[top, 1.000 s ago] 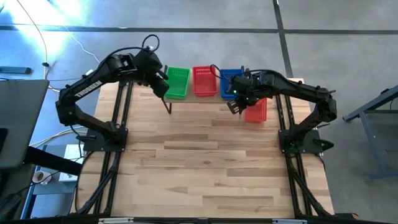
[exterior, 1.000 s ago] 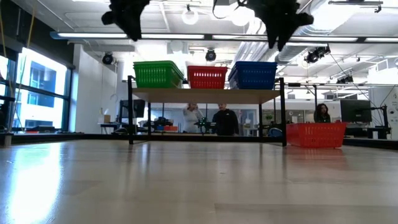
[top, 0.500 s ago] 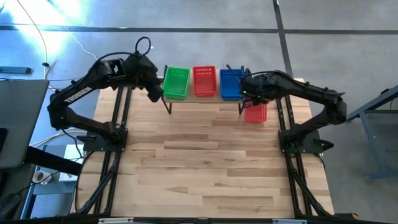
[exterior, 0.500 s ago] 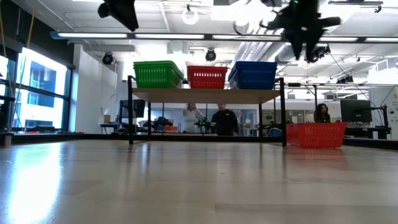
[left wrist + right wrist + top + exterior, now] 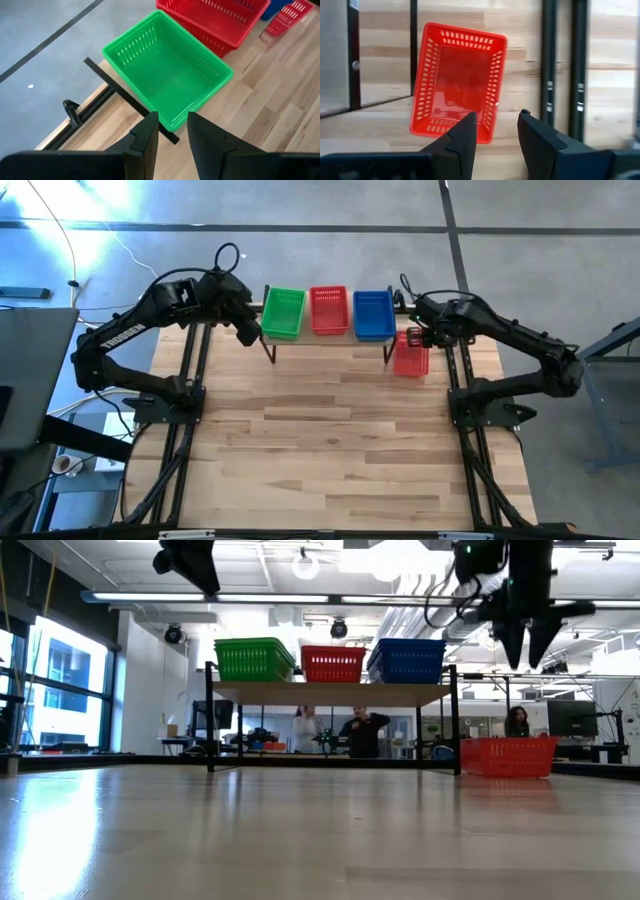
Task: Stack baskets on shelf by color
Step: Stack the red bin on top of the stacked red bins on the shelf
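On the shelf [image 5: 335, 693] at the table's far edge, a green basket [image 5: 283, 313], a red basket [image 5: 329, 310] and a blue basket [image 5: 373, 315] stand side by side on their bottoms. Another red basket [image 5: 411, 356] rests on the tabletop just right of the shelf's right leg. My right gripper [image 5: 497, 131] hangs open above this loose red basket [image 5: 457, 80], fingers pointing down, well clear of it. My left gripper [image 5: 172, 131] hovers open, high above the table by the green basket's [image 5: 167, 70] left near corner, holding nothing.
The shelf's black legs [image 5: 209, 720] stand on the tabletop at its far edge. The arms' black frames [image 5: 190, 380] run along both sides. The wide wooden tabletop [image 5: 330, 450] lies between them. People show in the room behind [image 5: 362, 732].
My right gripper has swung from above the blue basket toward the table's right edge and come down, rolling as it went, and now hangs over the loose red basket. My left gripper has drawn a little toward the left, away from the green basket. The baskets have stayed put.
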Tool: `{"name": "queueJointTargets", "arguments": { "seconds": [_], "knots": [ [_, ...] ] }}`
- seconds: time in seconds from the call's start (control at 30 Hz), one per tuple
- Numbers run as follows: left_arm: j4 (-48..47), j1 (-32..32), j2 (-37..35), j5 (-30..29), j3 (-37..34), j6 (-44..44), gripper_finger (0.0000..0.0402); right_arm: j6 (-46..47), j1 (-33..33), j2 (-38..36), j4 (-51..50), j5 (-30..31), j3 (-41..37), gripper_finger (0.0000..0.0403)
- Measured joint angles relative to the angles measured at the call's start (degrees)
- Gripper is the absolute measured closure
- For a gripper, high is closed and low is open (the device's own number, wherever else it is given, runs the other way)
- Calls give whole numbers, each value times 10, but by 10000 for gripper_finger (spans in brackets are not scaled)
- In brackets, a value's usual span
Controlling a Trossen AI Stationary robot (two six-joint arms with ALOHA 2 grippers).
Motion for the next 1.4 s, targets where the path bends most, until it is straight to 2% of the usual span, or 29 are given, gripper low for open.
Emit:
{"name": "queueJointTargets", "arguments": {
  "seconds": [0.27,0.5,1.13,1.4],
  "knots": [
    [22,0,0,0,0,0,308,-66,-103,-2,131,-87,-96,274],
    [21,0,0,0,0,0,308,-71,-142,-2,186,-107,-154,274],
    [21,0,1,0,0,-7,308,-50,-155,-1,289,-109,-272,275],
    [21,0,1,0,0,-11,308,-45,-155,5,314,-109,-284,301]
  ]
}}
